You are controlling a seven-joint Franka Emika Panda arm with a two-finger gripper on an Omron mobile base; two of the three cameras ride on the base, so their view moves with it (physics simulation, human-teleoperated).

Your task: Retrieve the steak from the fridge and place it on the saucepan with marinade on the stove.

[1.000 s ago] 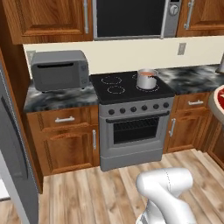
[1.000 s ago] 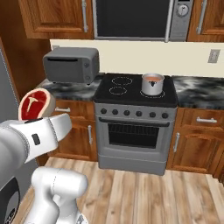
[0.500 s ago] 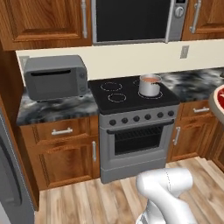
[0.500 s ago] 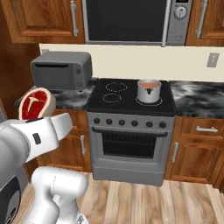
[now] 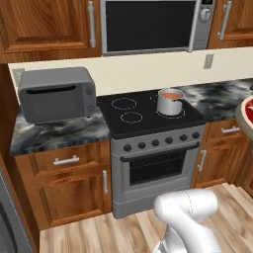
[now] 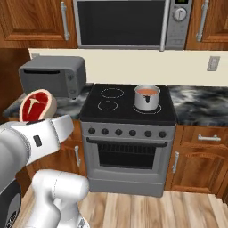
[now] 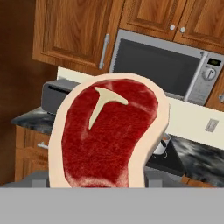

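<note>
Steak [image 7: 109, 135] held up at the end of the white arm, standing on edge, red face with a pale T-shaped bone mark and a pinkish rim turned toward the hand camera. Seen also at the left edge of the right base view [image 6: 39, 105], raised above the forearm, level with the toaster oven [image 6: 53, 75], well apart from the stove [image 6: 129, 107]. Hand itself hidden behind the meat and the arm; fingers not visible, so how far apart they stand cannot be told, though the steak sits clear of any surface and rides on the arm's end.

Saucepan [image 6: 147, 98] upright on the front right burner of the stove's black glass top, small dark handle showing, orange-red marinade [image 6: 147, 91] filling it close to the rim. Three other ring burners bare. Toaster oven on the dark marbled table [image 5: 59, 131] just left of the stove, against the back edge. Microwave [image 5: 148, 24] mounted above the stove between wooden cabinets. More marbled table right of the stove. Wooden plank floor in front of the oven door.
</note>
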